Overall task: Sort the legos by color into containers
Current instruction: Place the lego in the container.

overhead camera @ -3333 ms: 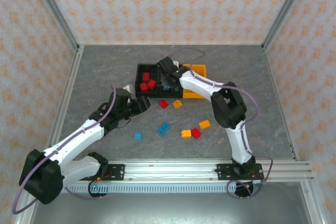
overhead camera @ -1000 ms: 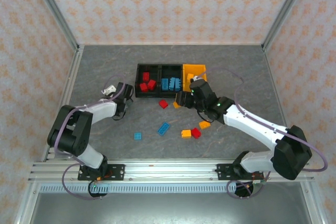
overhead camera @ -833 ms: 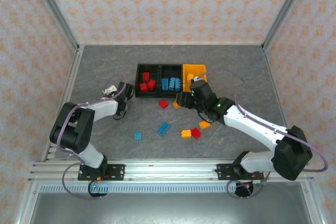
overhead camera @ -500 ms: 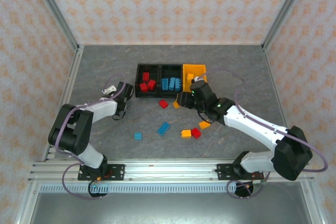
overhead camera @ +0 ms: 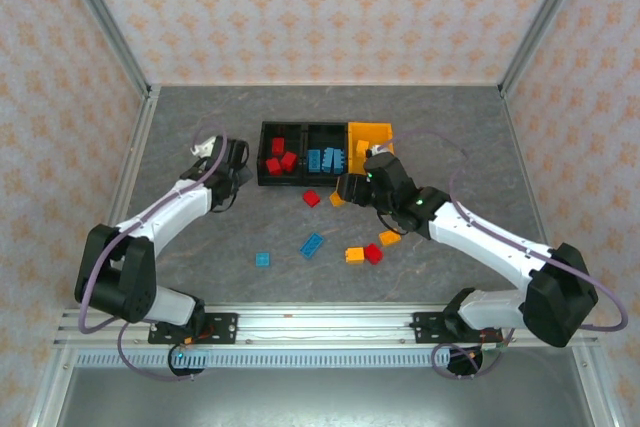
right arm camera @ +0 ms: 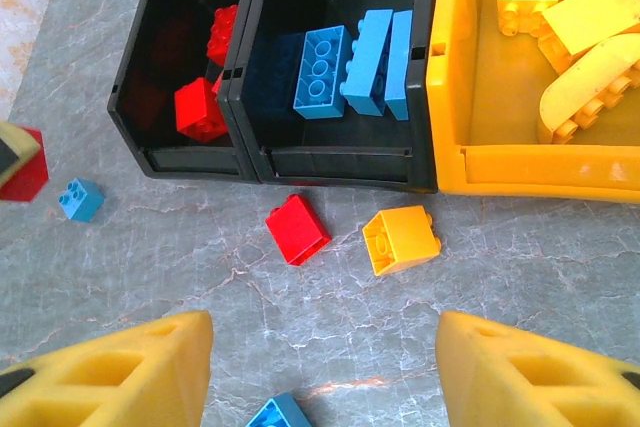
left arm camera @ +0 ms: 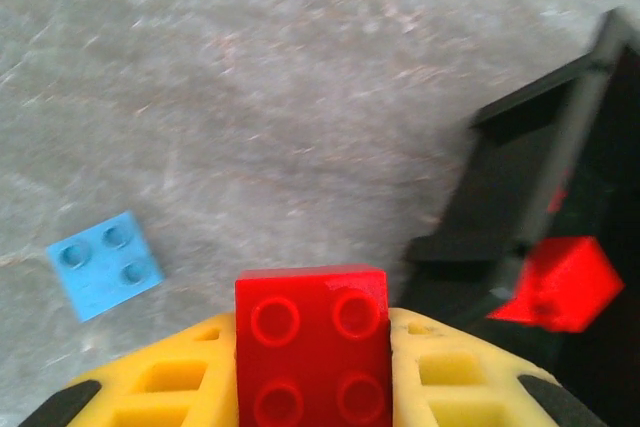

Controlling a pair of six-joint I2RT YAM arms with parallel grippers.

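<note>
My left gripper (overhead camera: 240,167) is shut on a red lego (left arm camera: 312,347), held between its yellow fingers just left of the left black container (overhead camera: 263,147), above the table. That container holds red legos (overhead camera: 280,159). The middle black container (overhead camera: 327,128) holds blue legos (right arm camera: 355,75), and the yellow container (overhead camera: 372,127) holds yellow ones (right arm camera: 575,7). My right gripper (right arm camera: 325,377) hangs open over the table in front of the containers, with a loose red lego (right arm camera: 297,229) and an orange lego (right arm camera: 401,239) beyond its fingertips.
More loose legos lie nearer the arms: a blue one (overhead camera: 312,245), a small blue one (overhead camera: 263,259), an orange one (overhead camera: 354,255) beside a red one (overhead camera: 373,253), and another orange one (overhead camera: 389,238). Metal-framed walls enclose the table.
My left gripper has shut on the red lego and risen with it towards the left black container, the arm stretching out. The right arm has risen and moved back from the containers.
</note>
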